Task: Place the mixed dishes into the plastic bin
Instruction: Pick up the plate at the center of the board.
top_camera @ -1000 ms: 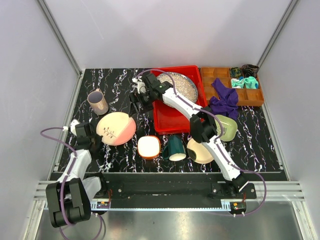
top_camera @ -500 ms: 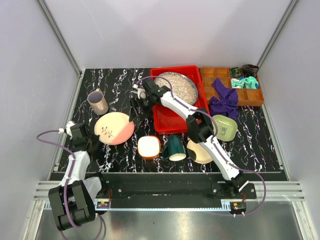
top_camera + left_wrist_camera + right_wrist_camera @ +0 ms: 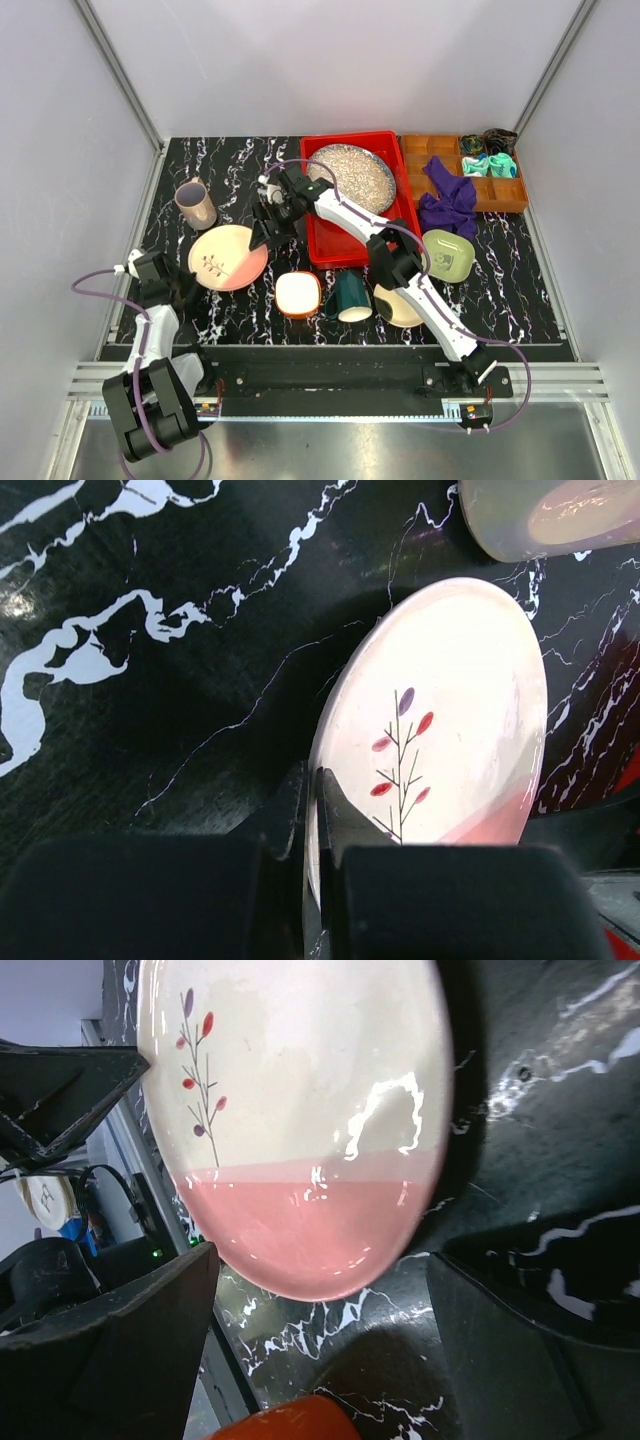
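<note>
You're on the pink plate [image 3: 228,258], which sits on the bench just left of the bin [image 3: 340,243]. Your left gripper [image 3: 176,288] is clamped on its near-left rim, and your right gripper [image 3: 268,228] gapes wide at its far-right edge. Next, probably: close the right, release the left, then carry the plate right into the bin.

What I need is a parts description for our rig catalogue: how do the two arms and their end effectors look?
Both the left arm and right arm have white links with black joints. A purple cable loops along each. The left end effector and right end effector are black, two-fingered.
</note>
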You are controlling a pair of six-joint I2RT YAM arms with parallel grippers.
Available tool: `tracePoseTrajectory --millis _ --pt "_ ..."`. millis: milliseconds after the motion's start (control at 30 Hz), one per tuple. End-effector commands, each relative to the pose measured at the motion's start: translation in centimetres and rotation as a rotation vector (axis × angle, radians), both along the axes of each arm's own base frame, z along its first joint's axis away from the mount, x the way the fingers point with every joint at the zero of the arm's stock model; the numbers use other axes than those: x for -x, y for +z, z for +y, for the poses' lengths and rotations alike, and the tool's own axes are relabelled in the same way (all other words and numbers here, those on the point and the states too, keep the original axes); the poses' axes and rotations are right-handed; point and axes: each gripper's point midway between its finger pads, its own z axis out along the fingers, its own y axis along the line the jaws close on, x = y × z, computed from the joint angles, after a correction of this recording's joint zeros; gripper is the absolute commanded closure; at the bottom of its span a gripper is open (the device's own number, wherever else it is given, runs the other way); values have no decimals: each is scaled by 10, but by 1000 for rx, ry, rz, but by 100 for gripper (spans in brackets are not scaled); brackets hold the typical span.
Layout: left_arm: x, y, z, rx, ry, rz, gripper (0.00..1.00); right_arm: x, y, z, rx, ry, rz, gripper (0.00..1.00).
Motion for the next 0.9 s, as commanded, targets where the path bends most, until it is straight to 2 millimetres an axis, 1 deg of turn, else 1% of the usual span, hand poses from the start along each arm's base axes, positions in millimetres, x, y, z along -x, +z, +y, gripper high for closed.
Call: tracePoseTrajectory --millis 0,67,167,333,367,433,467,500,600,700,733,867 --pt "-20 28 1 31 4 -150 100 19 -15 11 13 30 33 6" --pt "-19 27 0 42 6 -155 100 20 -17 10 18 29 43 6" --pt "-20 29 3 40 11 -163 100 24 -17 12 17 32 49 6" --pt "-19 28 2 42 4 -158 100 27 -25 13 26 29 66 6" --pt "-19 28 3 39 5 -155 100 26 -23 13 21 28 63 10" --pt "-19 27 3 35 -2 -153 100 27 -27 13 27 27 67 18" --pt "-19 26 3 36 -3 -150 100 26 -27 14 24 26 65 23" --pt "-19 26 2 37 -4 -149 100 26 -29 13 28 23 70 31" --pt "-18 24 2 40 -4 -144 100 25 -31 14 32 19 67 43" --pt "-17 23 1 41 -5 -142 100 22 -33 13 44 8 52 49" --pt "-17 22 1 41 -6 -139 100 22 -34 13 51 3 50 49" --pt "-15 19 0 44 -9 -134 100 10 -38 11 86 -48 -5 48"
